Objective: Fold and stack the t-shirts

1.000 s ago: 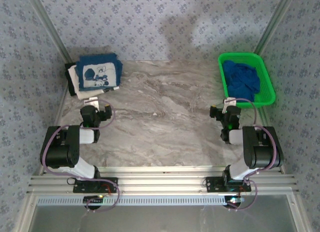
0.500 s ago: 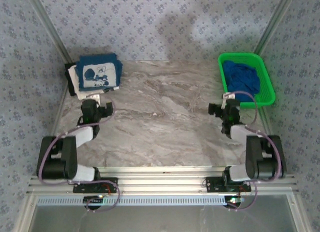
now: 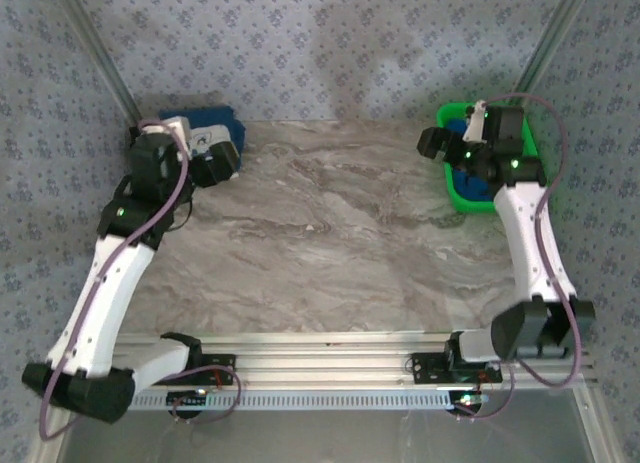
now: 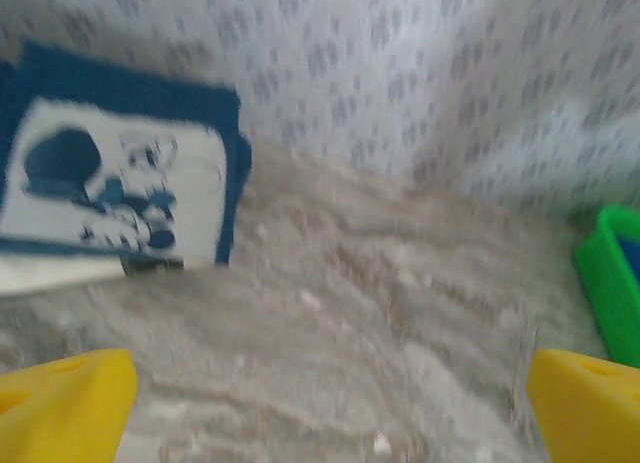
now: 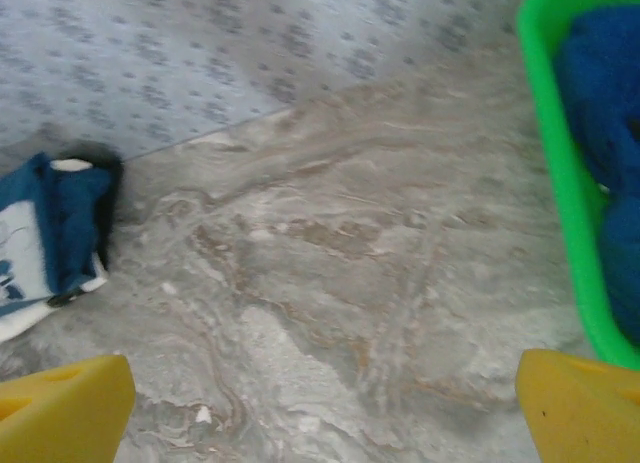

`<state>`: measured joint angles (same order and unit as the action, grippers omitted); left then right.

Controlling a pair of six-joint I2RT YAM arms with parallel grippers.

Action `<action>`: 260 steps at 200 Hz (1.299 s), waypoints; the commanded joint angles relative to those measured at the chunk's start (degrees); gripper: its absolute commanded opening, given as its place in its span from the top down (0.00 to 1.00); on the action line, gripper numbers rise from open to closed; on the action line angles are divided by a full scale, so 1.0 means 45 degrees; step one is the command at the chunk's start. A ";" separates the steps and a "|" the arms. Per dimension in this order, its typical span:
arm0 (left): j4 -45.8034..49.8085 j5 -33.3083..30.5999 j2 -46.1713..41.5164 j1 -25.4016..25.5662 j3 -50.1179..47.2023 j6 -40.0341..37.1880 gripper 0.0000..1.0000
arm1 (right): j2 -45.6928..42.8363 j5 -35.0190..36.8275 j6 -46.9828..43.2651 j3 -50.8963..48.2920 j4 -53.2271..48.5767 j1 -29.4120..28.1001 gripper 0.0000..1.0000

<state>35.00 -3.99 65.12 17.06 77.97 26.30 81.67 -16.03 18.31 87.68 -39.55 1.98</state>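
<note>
The left gripper (image 4: 320, 413) hangs with its 2 yellow fingers (image 4: 60, 403) wide apart and empty. It is near the stack (image 4: 60, 268) of folded tees in the far-left corner of the table (image 3: 330, 243), where the navy tee (image 4: 120, 183) with a white panel lies on top. The right gripper (image 5: 320, 408), also spread and empty, hovers by the green basket (image 5: 550, 153) at the far right, where a blue tee (image 5: 600, 93) lies crumpled.

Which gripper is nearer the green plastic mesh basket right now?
Right. The right gripper hovers open at the left rim of the green plastic mesh basket. The left gripper, also open, is across the table by the folded navy t-shirt stack.
</note>
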 commanded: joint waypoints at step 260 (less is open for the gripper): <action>0.1777 0.1255 0.0600 0.1315 -0.0649 0.0434 0.00 | 0.8710 0.0243 0.3321 0.5532 0.1057 0.3469 1.00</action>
<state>43.42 2.63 70.11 24.49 76.25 27.99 128.11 -10.94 30.33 110.91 -41.32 18.11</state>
